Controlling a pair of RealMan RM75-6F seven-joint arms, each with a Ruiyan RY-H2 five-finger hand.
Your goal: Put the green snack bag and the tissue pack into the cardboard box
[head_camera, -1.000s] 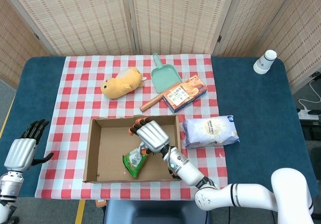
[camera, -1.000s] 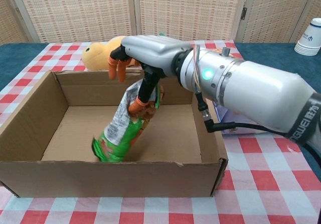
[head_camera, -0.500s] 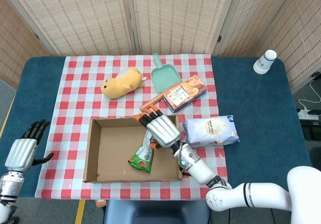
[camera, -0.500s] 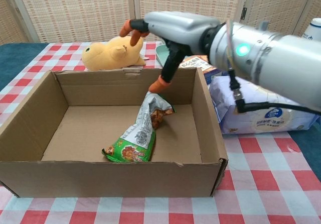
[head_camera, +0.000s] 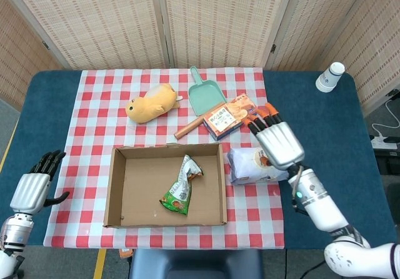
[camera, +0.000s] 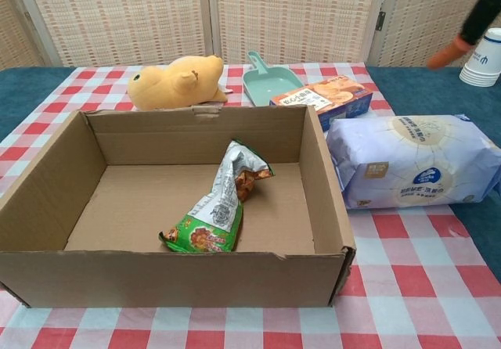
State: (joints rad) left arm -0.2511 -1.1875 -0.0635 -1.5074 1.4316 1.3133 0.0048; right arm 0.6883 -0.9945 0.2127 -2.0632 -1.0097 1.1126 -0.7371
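Green snack bag (head_camera: 180,191) lies in the cardboard box (head_camera: 119,191), off to my right hand's (head_camera: 276,142) left. That hand is empty, fingers spread, directly above the tissue pack (camera: 415,160). Tissues remain.

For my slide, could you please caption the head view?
Green snack bag in the cardboard box; right hand open above the tissue pack.
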